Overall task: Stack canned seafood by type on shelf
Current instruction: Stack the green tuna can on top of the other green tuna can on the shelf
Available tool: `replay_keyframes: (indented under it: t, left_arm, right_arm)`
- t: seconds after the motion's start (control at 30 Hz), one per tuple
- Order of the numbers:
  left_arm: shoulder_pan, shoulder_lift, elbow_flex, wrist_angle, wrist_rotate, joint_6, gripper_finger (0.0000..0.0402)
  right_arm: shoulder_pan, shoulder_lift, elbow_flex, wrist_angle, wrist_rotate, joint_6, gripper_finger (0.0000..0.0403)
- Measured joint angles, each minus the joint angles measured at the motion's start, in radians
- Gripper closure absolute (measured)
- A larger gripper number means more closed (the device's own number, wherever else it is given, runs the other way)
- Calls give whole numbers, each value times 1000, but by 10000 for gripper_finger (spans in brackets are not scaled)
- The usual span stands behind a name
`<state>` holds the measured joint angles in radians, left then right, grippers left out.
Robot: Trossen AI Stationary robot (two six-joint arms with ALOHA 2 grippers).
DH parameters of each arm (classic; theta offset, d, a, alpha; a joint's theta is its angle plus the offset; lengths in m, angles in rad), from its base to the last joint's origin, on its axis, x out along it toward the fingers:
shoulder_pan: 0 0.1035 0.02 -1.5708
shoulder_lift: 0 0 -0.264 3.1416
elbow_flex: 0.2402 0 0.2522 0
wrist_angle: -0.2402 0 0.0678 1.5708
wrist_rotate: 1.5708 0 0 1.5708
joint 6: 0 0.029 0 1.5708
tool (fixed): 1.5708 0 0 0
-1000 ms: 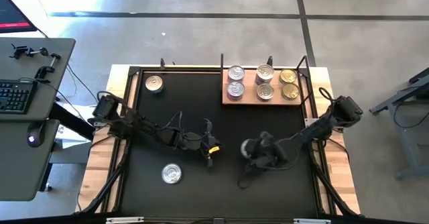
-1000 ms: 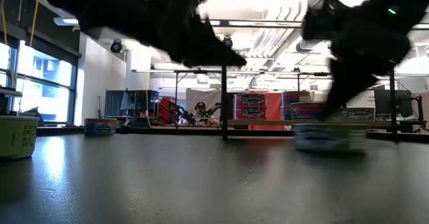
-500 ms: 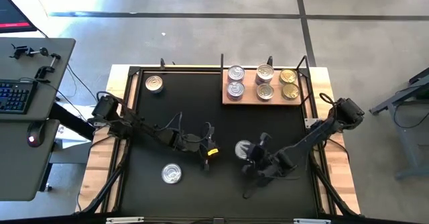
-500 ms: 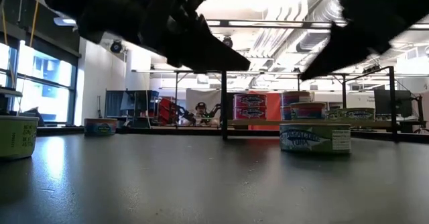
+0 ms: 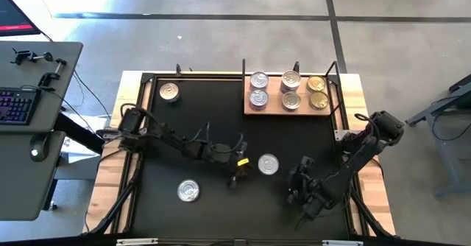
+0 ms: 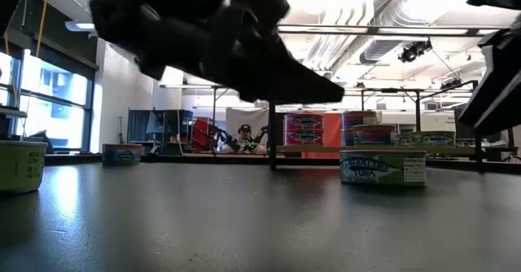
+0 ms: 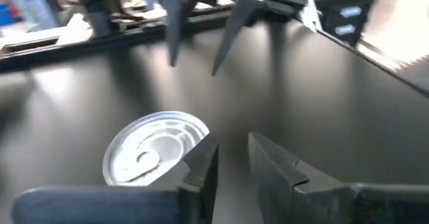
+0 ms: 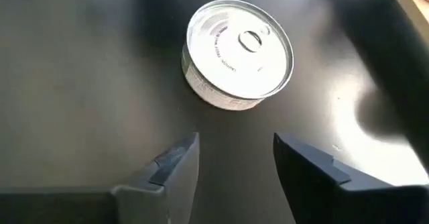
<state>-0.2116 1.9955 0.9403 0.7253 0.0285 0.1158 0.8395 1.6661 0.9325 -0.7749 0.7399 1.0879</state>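
A silver-topped can (image 5: 268, 164) stands near the table's middle, well short of the shelf (image 5: 288, 107) at the far right corner. The left gripper (image 5: 237, 171) is nearer, just beside the can, fingers slightly parted and empty. The right gripper (image 5: 303, 191) hovers toward the near right edge, open and empty.

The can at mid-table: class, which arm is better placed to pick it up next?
Probably the left. Its tool sits right beside the can, narrowly open. The right tool, open and empty, lies farther off, toward the front edge.
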Motion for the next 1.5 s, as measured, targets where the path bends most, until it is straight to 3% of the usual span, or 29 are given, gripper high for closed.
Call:
replay_keyframes:
  t: [0.13, 0.33, 0.47, 0.63, 0.77, 0.9, 1.13, 1.23, 1.5]
  left_arm:
    - [38, 86, 83, -22, 125, 77, 302]
    - [102, 167, 279, -279, 361, 64, 254]
    - [102, 175, 335, -431, 349, 197, 219]
    - [86, 174, 355, -494, 152, 369, 206]
    - [75, 174, 355, -492, 103, 451, 227]
    - [73, 174, 355, -494, 93, 462, 278]
    - [81, 173, 355, -486, 98, 419, 391]
    - [81, 173, 355, -475, 112, 351, 392]
    - [80, 173, 415, -469, 119, 159, 400]
  right_arm:
    - [-9, 3, -15, 16, 6, -57, 214]
    - [32, -11, -202, 150, 26, 189, 214]
    - [40, -11, -296, 393, 25, 183, 214]
    - [19, -11, -337, 558, 38, 51, 214]
    - [11, -11, -338, 642, 45, -158, 214]
    - [11, -11, -337, 753, 57, -353, 214]
    - [4, -11, -273, 707, 94, -420, 203]
    - [-10, -11, -244, 697, 92, -481, 179]
    - [-78, -11, -234, 689, 94, -835, 126]
